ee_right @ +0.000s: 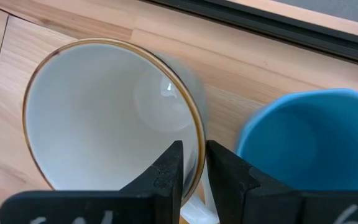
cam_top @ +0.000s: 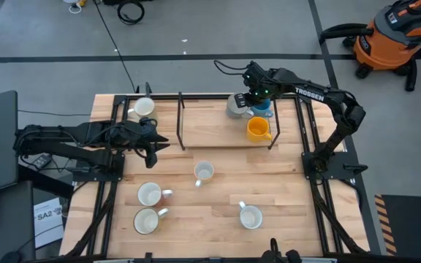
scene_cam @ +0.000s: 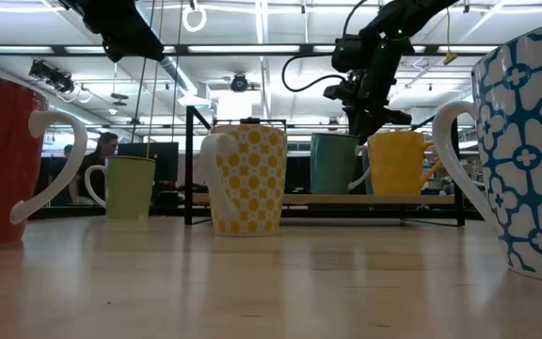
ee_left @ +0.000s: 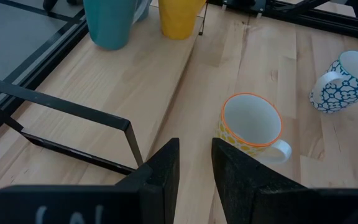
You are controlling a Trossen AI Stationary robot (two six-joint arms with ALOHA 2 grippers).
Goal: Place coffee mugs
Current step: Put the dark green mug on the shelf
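Observation:
My right gripper [cam_top: 252, 98] is over the far middle of the table, shut on a white mug with a brown rim [ee_right: 104, 118], which shows grey in the high view [cam_top: 235, 105]. A bright blue mug [ee_right: 309, 137] stands right beside it, and an orange-yellow mug [cam_top: 258, 129] stands on the raised wooden platform [cam_top: 210, 124] just nearer. My left gripper [cam_top: 163, 142] hangs partly open above the table's left side, touching nothing. A yellow-patterned mug [cam_top: 204, 172] stands upright mid-table. Three more mugs [cam_top: 150, 194] [cam_top: 146, 220] [cam_top: 251, 216] stand near the front. My right gripper pinches the white mug's wall at the rim [ee_right: 197, 140], close to the handle [ee_right: 197, 211]. One finger [ee_right: 166, 171] is inside the mug and the other outside, coming from above and pointing down. Whether the mug's base rests on the platform I cannot tell.
A black metal frame [cam_top: 180, 117] borders the platform, with rails along the table's sides. A light green mug [cam_top: 143, 107] stands at the far left corner. In the low view a red mug [scene_cam: 7, 160] and a blue-patterned mug [scene_cam: 530, 141] loom close. A person sits behind the table [scene_cam: 106, 151].

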